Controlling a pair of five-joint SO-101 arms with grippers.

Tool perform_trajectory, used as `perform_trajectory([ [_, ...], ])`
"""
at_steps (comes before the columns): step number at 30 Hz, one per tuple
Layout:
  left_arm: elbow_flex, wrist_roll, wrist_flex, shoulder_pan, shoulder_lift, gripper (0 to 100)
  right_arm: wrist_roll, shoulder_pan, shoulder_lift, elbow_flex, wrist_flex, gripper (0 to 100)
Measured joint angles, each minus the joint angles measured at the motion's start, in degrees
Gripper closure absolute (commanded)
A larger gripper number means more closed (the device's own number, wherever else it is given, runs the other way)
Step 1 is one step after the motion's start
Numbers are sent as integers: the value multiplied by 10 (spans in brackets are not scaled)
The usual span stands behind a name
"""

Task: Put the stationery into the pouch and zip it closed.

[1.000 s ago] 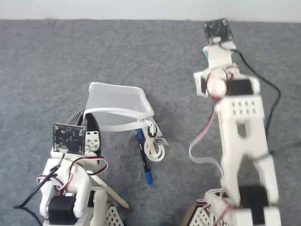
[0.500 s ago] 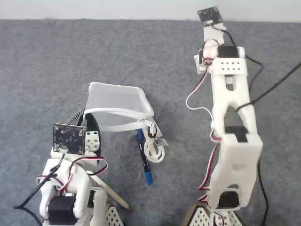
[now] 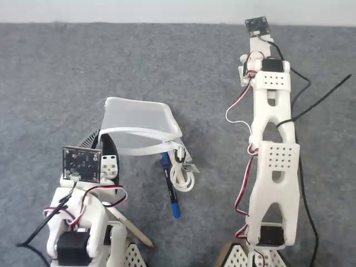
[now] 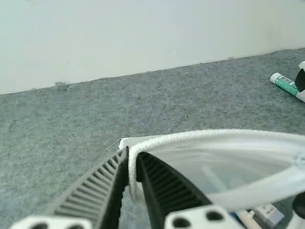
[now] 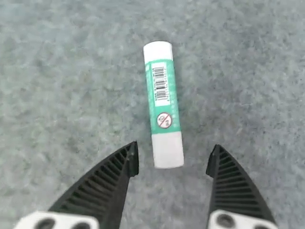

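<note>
The translucent white pouch lies open at the table's middle left. My left gripper is shut on its rim, and it appears from above as the left gripper at the pouch's near left corner. A blue pen and a white looped cord lie by the pouch's mouth. A green and white glue stick lies far back on the right; the same glue stick shows in the left wrist view. My right gripper is open just over the glue stick's white end, one finger on each side.
A wooden pencil lies half under the left arm's base. The right arm stretches the table's full depth on the right. Grey carpet-like cloth covers the table, and a white wall rises behind its far edge.
The right arm has stretched out toward the far edge, carrying its gripper over the glue stick. The left arm, pouch, pen and cord have stayed put.
</note>
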Motion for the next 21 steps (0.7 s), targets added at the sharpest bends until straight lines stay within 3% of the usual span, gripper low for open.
perform_trajectory([
  [5, 0, 0, 6, 0, 0, 990, 0, -4, 59, -56, 0, 779],
  [12, -1, -1, 11, 0, 0, 990, 0, -5, 82, -78, 1, 992],
  [21, -1, -1, 11, 0, 0, 990, 0, -5, 82, -122, 75, 991],
])
